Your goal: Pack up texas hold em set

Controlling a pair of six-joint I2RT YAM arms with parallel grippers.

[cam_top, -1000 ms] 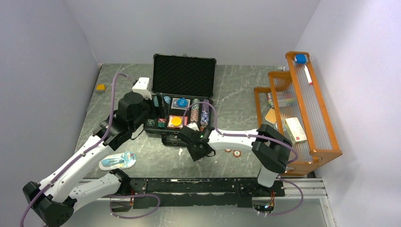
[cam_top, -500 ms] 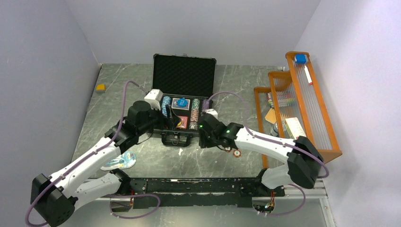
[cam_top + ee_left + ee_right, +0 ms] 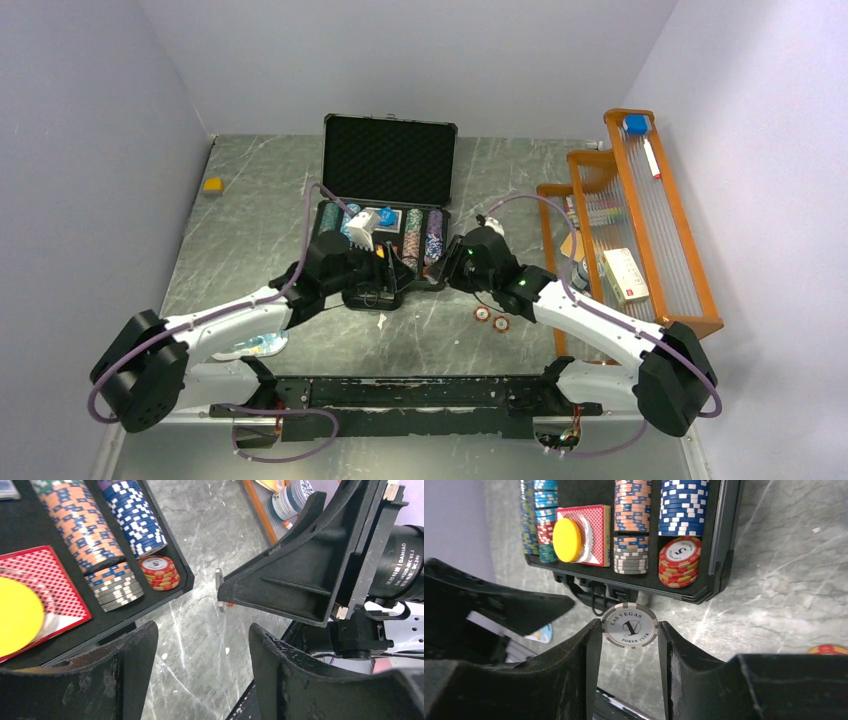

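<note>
Hovering at the briefcase's [image 3: 388, 160] lower right corner in the top view, the right gripper [image 3: 455, 268] is nearer its chip rows. Left wrist view: the left gripper [image 3: 202, 630] gapes, empty. Right wrist view: the right gripper pinches a grey chip [image 3: 629, 625] at frame centre, with the grey stack [image 3: 630, 562] straight above.

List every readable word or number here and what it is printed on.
"LAS VEGAS POKER CLUB": grey-white chip in the right gripper.
"5": top of the red chip stack.
"DAMIAO": black arm motor.
White box in the orange rack: print too small to read.
</note>
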